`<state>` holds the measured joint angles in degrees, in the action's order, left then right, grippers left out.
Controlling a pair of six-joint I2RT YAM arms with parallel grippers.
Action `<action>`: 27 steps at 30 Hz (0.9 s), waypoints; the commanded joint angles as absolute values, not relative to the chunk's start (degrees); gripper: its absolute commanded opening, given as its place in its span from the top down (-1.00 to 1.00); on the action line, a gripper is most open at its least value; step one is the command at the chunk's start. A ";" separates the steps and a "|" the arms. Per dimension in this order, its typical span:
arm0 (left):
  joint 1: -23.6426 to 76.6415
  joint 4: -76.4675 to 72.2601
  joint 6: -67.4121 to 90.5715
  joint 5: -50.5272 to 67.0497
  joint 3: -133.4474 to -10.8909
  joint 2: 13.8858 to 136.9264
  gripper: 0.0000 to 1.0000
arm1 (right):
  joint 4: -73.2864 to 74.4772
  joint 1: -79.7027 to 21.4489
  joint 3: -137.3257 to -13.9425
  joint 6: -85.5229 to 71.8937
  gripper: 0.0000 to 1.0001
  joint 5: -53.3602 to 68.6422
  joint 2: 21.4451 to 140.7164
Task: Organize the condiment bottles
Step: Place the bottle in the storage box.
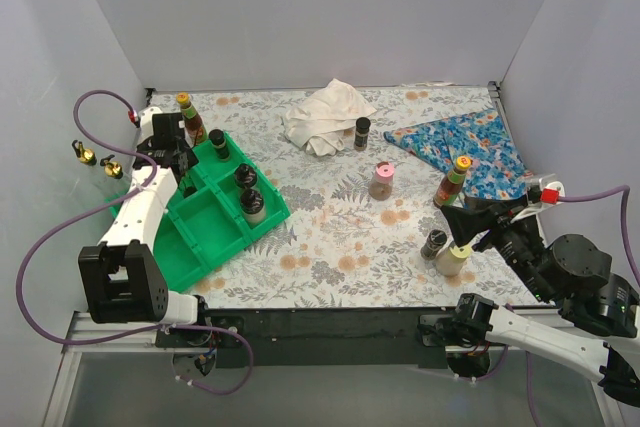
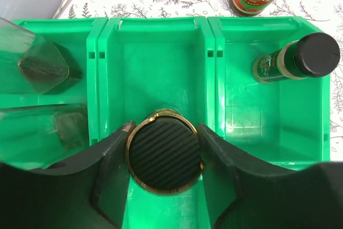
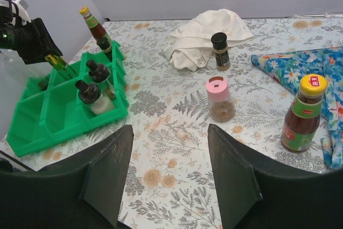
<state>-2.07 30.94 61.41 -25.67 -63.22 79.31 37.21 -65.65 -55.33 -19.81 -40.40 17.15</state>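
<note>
A black-capped jar [image 2: 164, 158] sat in the middle compartment of the green tray [image 2: 161, 63], its lid between the fingers of the opening left claw [image 2: 163, 140]. A black-capped bottle [image 2: 295, 57] stood in the neighbouring compartment. A pink-capped jar [image 3: 220, 99] and a yellow-capped bottle [image 3: 304, 113] stood on the desk [image 3: 161, 105] beyond the right claw [image 3: 170, 132], which gaped wide, holding nothing.
</note>
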 commanded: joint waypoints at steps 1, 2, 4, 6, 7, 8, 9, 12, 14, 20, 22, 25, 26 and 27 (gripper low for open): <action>-2.28 29.27 61.79 -25.75 -63.46 78.40 -0.02 | 35.33 -65.92 -55.37 -20.30 -0.33 -41.66 15.73; -2.20 29.27 61.70 -25.75 -63.46 78.22 -0.07 | 35.33 -65.83 -55.37 -20.30 -0.33 -41.66 15.73; -2.29 29.53 61.61 -25.93 -63.54 78.14 -0.11 | 35.33 -65.83 -55.63 -20.30 -0.33 -41.57 15.73; -2.29 29.79 61.52 -26.01 -63.98 78.05 -0.15 | 35.24 -65.92 -55.90 -20.13 -0.33 -41.48 15.91; -2.29 30.32 61.52 -25.93 -64.25 78.05 -0.16 | 35.33 -65.83 -55.99 -20.13 -0.33 -41.48 15.82; -2.29 30.58 61.44 -25.93 -64.51 78.05 -0.18 | 35.33 -65.83 -56.07 -19.95 -0.33 -41.48 15.82; -2.29 30.76 61.44 -25.84 -65.29 77.87 -0.21 | 35.33 -65.92 -56.16 -20.04 -0.33 -41.57 15.91; -2.29 31.99 61.08 -25.66 -67.23 77.52 -0.32 | 35.24 -65.92 -56.16 -19.86 -0.33 -41.57 15.82; -2.29 33.13 60.82 -25.14 -68.55 77.08 -0.46 | 35.25 -65.83 -56.25 -19.86 -0.33 -41.48 15.91; -2.29 37.52 59.41 -19.44 -76.89 77.43 -0.96 | 35.24 -65.92 -56.42 -19.69 -0.33 -41.57 15.82; -2.29 38.93 59.07 -17.50 -79.44 78.31 -0.96 | 35.24 -65.83 -56.51 -19.78 -0.33 -41.57 16.00; -2.29 37.54 58.36 -12.85 -83.66 79.63 -0.96 | 35.25 -65.92 -56.52 -19.69 -0.33 -41.48 16.17; -2.29 36.75 57.84 -9.79 -84.89 80.50 -0.96 | 35.24 -65.83 -56.34 -19.69 -0.33 -41.57 16.26; -2.29 35.52 57.92 -8.89 -85.77 81.12 -0.96 | 35.16 -65.83 -55.99 -19.60 -0.33 -41.66 16.26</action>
<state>-2.09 37.04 59.59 -16.71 -81.34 79.55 37.19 -65.65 -55.33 -19.70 -40.51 16.36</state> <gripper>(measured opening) 0.981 0.665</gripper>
